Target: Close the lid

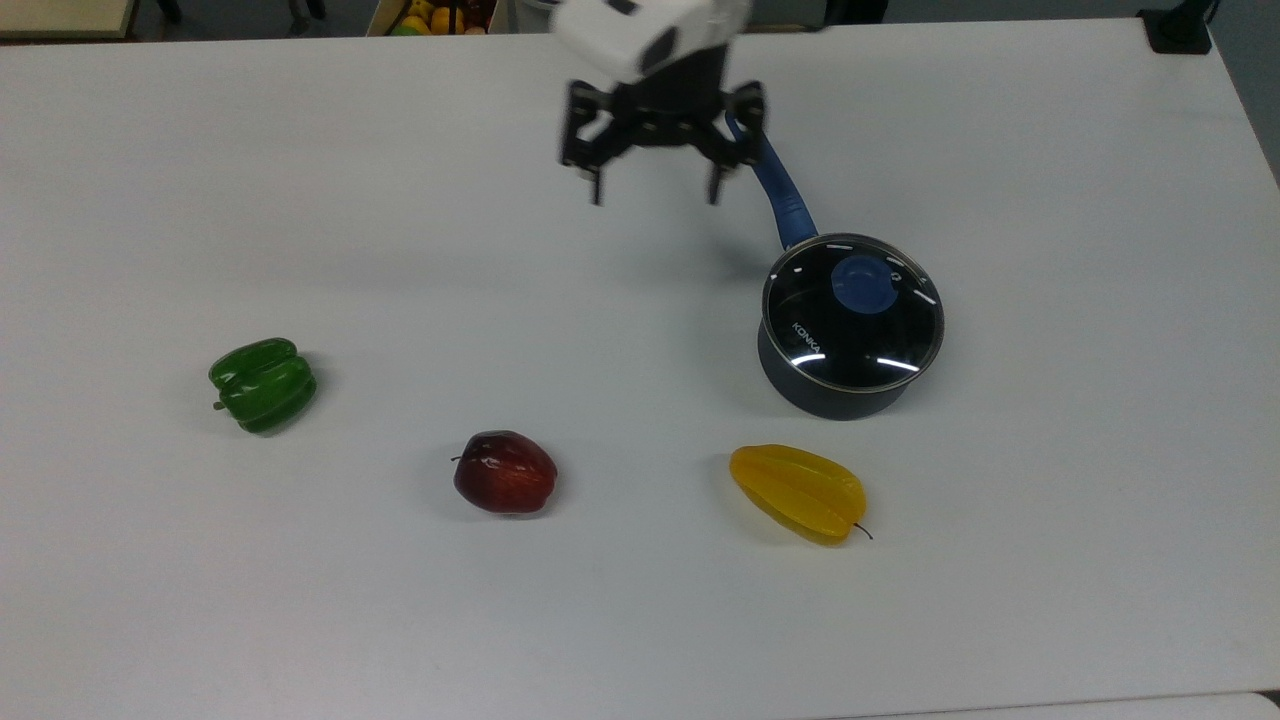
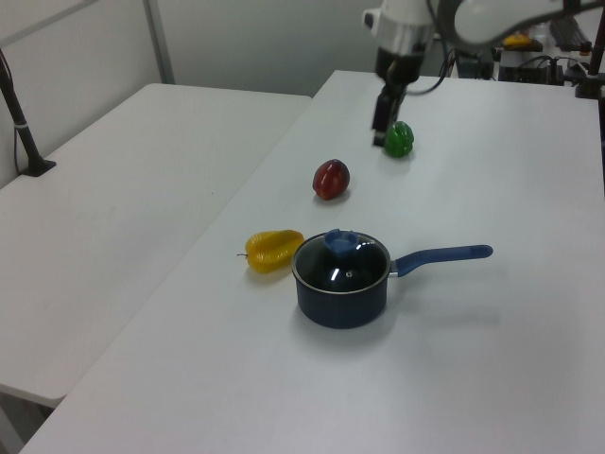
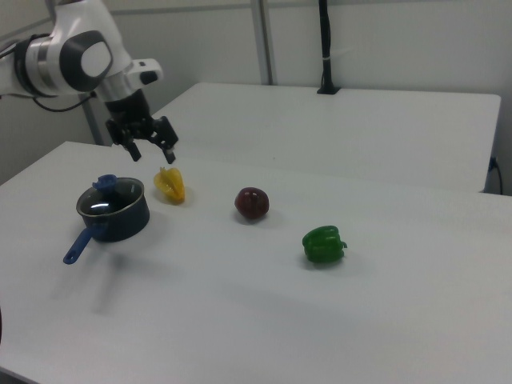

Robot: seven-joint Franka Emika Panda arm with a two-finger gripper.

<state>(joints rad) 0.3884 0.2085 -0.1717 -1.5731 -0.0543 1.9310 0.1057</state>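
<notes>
The gripper [image 1: 655, 188] is held high above the table [image 1: 400, 250], fingers pointed down and spread apart, nothing between them, well apart from the pot [image 1: 845, 385] toward the top view's left. The lid [image 1: 852, 320] is seated flat on the pot, its blue knob [image 1: 865, 284] uppermost

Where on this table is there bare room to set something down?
Bare stretches: below the green pepper, apple and starfruit in the top view, and the top view's left between pepper and far edge. Tightest between saucepan with its lid and starfruit; the open tool hangs by the pan handle.
</notes>
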